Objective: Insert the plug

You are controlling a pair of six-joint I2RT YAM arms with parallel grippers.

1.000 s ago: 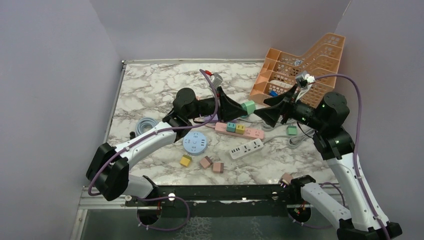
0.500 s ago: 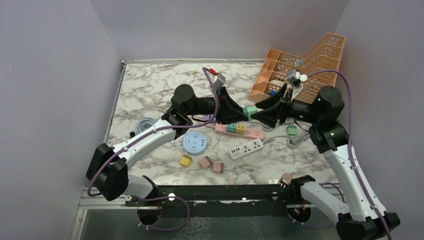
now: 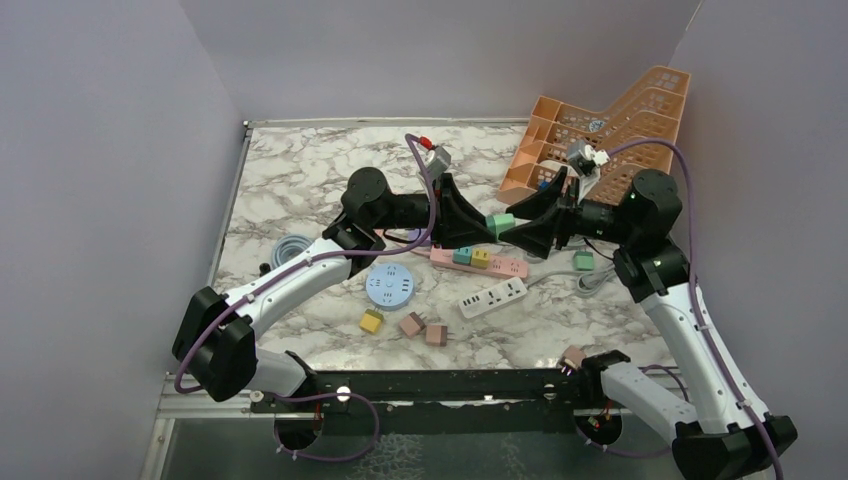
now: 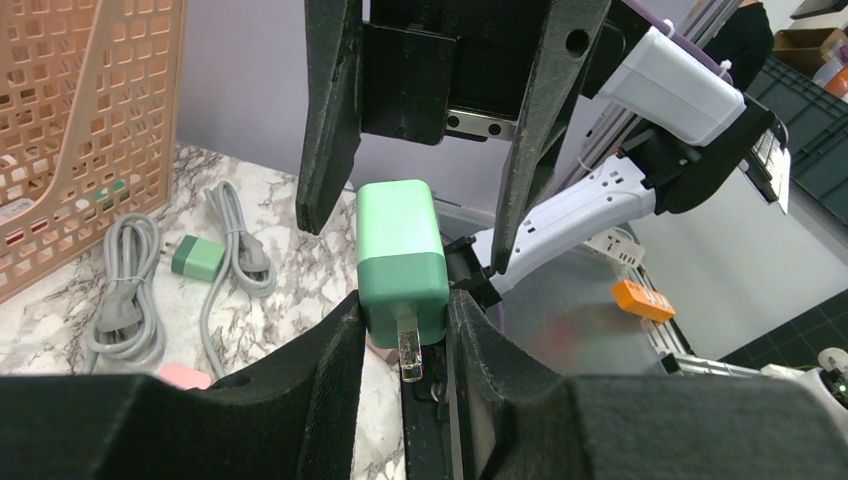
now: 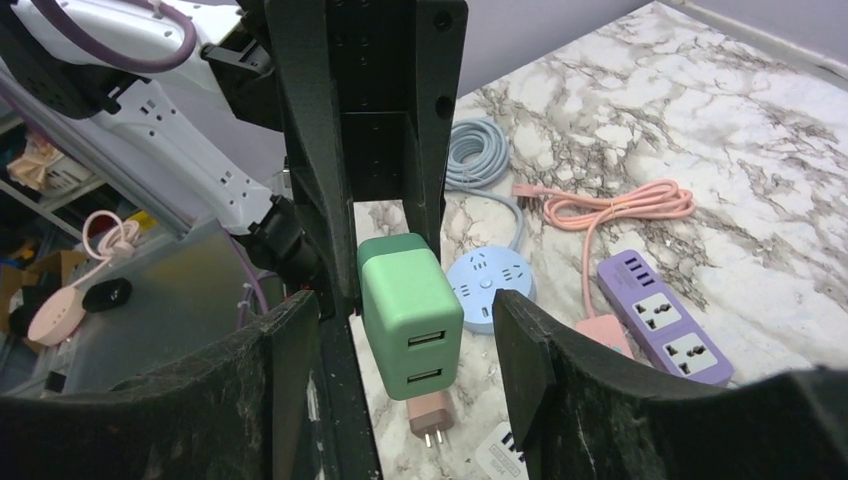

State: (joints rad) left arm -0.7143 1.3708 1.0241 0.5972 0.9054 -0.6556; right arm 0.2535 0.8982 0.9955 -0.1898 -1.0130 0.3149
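A marble worktop point(image 3: 300, 170) stands between plain lilac walls, with an orange basket point(image 3: 600, 130) at the far right corner. On it lie a pink strip point(image 3: 480, 262) with two small adapters in it, a white strip point(image 3: 492, 297) just beside it, and a round blue socket point(image 3: 390, 285).

The plug point(image 3: 499, 224) is not on the worktop. It hangs in the air above the pink strip, between the two arms. It is a small green charger cube, dark green at the prong end and light green at the other end, where two USB ports show in the right wrist view.

The left fingers point(image 4: 330, 400) pinch the plug at the dark end, one on each flat side, and the metal prongs point(image 4: 410, 355) point back between them. The right fingers point(image 5: 290, 380) are spread, one on each side of the light green body. They seem not to touch it, with a gap visible on both sides.

I judge the plug to be light and quite stiff, a hard plastic shell that will not bend under pressure. Its sides look smooth, so it may slip or turn if it is held only by a corner. I think the best place to hold it is on the two flat sides of the light body, squarely, well away from the prongs. Then the prongs stay free for the socket. The prongs are the weak part and should take no side load.
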